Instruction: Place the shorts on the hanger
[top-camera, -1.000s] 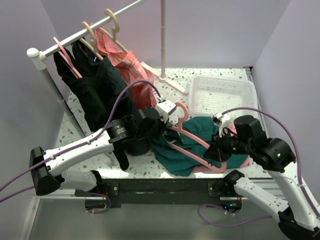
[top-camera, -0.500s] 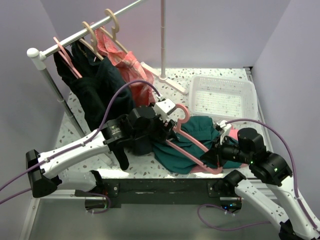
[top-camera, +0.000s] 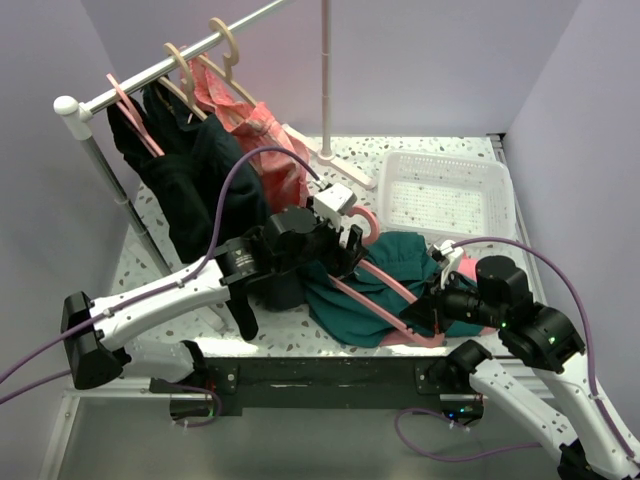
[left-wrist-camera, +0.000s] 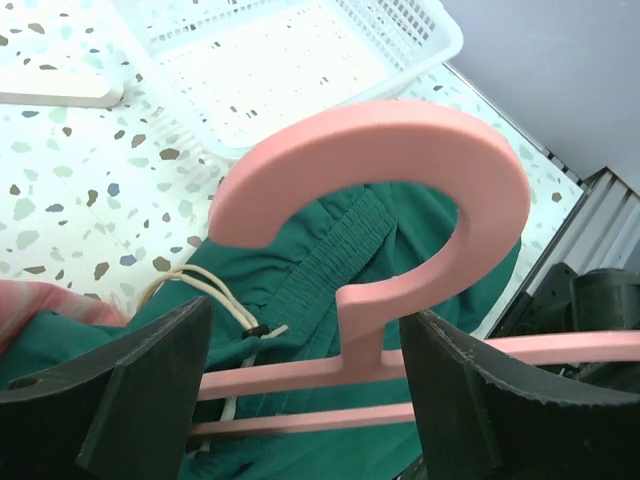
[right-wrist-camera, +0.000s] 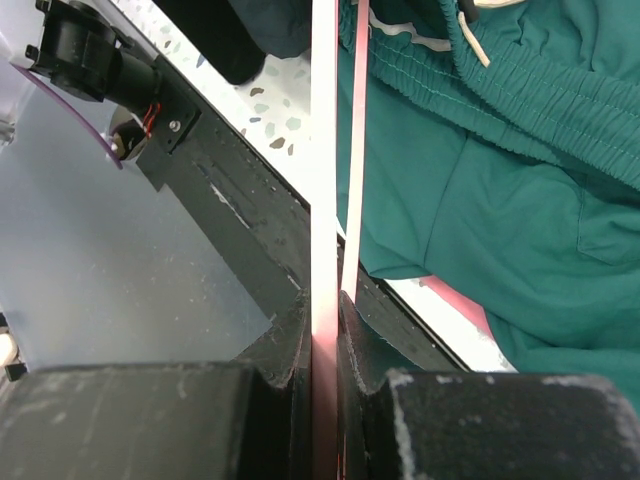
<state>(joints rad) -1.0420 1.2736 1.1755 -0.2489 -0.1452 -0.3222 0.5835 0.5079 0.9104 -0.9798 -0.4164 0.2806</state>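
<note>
The dark teal-green shorts (top-camera: 395, 262) lie crumpled on the table's near middle, their light drawstring (left-wrist-camera: 205, 290) showing at the waistband. The salmon-pink hanger (top-camera: 368, 222) slants over them. Its hook (left-wrist-camera: 400, 130) and neck rise between the fingers of my left gripper (top-camera: 350, 245), which is open and touches neither side. My right gripper (top-camera: 420, 312) is shut on the hanger's lower end (right-wrist-camera: 323, 150), the thin bar pinched between its pads (right-wrist-camera: 290, 345). Shorts fabric (right-wrist-camera: 500, 200) lies to the right of that bar.
A white perforated basket (top-camera: 445, 195) sits at the back right. At the left a clothes rail (top-camera: 170, 65) carries dark garments (top-camera: 200, 190), a red garment (top-camera: 255, 130) and wooden hangers (top-camera: 225, 45). A white pole (top-camera: 325, 80) stands behind. Pink cloth (right-wrist-camera: 462, 305) lies under the shorts.
My left gripper was shut and has opened around the hanger's neck. My right gripper has barely moved, with the hanger's end still in it.
</note>
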